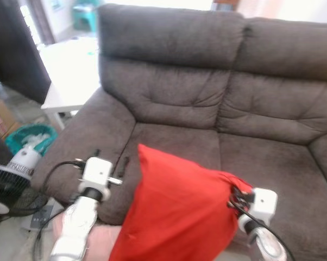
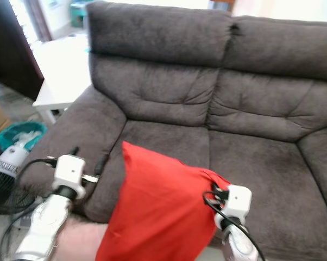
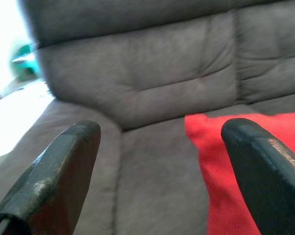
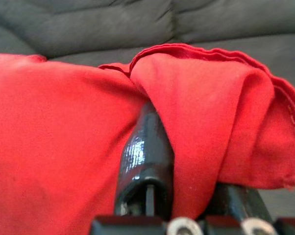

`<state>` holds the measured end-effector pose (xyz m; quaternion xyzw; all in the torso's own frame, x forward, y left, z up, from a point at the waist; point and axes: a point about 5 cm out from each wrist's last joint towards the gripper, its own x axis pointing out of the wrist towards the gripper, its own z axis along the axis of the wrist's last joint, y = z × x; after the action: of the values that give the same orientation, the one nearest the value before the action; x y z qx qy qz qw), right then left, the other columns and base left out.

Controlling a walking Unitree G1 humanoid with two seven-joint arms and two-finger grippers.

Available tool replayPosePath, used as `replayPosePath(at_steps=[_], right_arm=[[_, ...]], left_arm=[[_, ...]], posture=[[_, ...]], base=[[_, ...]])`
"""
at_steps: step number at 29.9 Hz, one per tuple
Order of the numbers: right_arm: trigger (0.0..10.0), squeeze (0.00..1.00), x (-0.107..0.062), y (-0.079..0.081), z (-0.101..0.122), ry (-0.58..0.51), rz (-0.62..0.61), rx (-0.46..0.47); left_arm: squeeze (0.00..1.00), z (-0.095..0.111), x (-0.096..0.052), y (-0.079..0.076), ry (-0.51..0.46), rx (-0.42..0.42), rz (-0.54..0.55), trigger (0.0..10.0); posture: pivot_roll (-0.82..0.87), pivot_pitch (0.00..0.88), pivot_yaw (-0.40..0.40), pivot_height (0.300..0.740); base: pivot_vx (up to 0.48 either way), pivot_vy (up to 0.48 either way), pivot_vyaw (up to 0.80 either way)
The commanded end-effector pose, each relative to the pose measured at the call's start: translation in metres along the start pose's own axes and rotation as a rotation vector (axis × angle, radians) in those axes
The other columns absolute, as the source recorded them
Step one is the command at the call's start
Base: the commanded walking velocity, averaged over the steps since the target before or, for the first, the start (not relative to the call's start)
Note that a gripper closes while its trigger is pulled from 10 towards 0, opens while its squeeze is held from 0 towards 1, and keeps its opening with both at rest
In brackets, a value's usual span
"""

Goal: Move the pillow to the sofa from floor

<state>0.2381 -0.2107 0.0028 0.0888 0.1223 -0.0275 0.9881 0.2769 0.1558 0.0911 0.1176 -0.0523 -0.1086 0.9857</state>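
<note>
A red pillow hangs in the air before the dark grey sofa, its top corner over the seat's front edge. My right gripper is shut on the pillow's right corner; in the right wrist view the red fabric bunches around one black finger. My left gripper is open at the pillow's left side, over the sofa's left armrest. In the left wrist view its two fingers stand wide apart, with the pillow beside the right one.
A white table stands left of the sofa. Below it are a teal bin and a fan with cables on the floor. A cardboard box sits at the far left.
</note>
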Motion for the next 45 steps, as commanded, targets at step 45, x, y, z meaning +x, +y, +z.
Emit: replayPosePath(at_steps=[45], right_arm=[[10.0, 0.00, 0.022, 0.007, 0.050, -0.138, 0.155, -0.153]], left_arm=[[0.00, -0.012, -0.017, 0.008, 0.138, -0.022, -0.267, 10.0]], posture=[[0.14, 0.000, -0.052, 0.740]], base=[[0.000, 0.000, -0.26]])
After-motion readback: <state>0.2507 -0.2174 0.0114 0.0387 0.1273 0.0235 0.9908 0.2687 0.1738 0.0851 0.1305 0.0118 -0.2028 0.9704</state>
